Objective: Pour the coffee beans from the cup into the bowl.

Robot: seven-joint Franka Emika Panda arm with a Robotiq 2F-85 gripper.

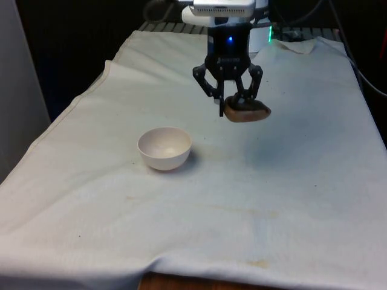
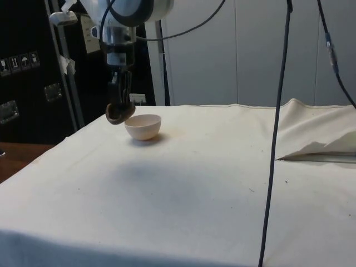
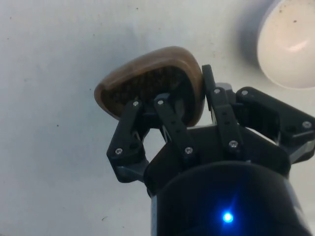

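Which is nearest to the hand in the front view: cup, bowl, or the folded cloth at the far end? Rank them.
1. Brown cup: gripped at its rim by the hand, lifted off the table.
2. White bowl: on the cloth, toward the front view's left, nearer the camera.
3. Folded cloth: at the table's far end, toward the front view's right.

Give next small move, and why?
Probably carry the cup sideways toward the front view's left until it is over the bowl. The pincer holds the cup by its rim above the cloth, beside the bowl, untilted.
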